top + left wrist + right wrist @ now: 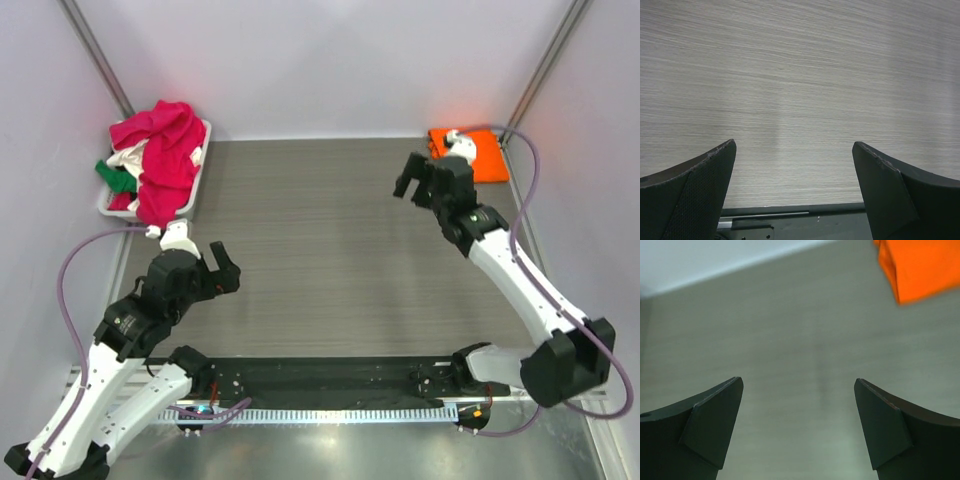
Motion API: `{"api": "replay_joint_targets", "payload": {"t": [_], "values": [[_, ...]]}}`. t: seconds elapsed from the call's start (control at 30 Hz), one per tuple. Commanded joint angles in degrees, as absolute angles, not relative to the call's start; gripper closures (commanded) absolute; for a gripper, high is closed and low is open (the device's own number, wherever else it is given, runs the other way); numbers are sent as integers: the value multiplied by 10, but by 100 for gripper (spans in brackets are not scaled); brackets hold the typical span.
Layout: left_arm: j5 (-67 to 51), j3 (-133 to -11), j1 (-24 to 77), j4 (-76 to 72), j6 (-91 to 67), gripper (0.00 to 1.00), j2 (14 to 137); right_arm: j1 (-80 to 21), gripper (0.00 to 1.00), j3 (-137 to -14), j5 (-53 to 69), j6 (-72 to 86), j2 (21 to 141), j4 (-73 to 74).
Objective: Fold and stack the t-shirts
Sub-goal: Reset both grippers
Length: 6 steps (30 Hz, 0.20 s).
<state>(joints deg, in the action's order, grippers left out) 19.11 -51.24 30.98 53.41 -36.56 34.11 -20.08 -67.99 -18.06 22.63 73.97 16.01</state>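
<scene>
A folded bright orange t-shirt (482,155) lies at the table's far right corner; its edge also shows in the right wrist view (920,267). A magenta-pink t-shirt (165,150) is heaped with white (128,158) and green (115,175) ones in a white basket (198,180) at the far left. My right gripper (411,178) hangs open and empty above the table just left of the orange shirt; in its wrist view (797,390) only bare table lies between the fingers. My left gripper (221,266) is open and empty over the near left of the table, also in its wrist view (794,150).
The grey wood-grain table (320,250) is walled by white panels at the back and sides. A black rail (320,380) with the arm bases runs along the near edge and shows in the left wrist view (790,212). Purple cables loop beside both arms.
</scene>
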Motion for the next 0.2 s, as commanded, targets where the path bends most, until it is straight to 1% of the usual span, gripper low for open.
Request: {"api": "replay_joint_targets", "payload": {"t": [0.0,0.17], "values": [[170,-509,306,502,-347,0,338,-195,0,-607,-91,307,658,204],[186,-504,307,485,-337,0,322,-201,0,-541,-52,330,585,272]]}}
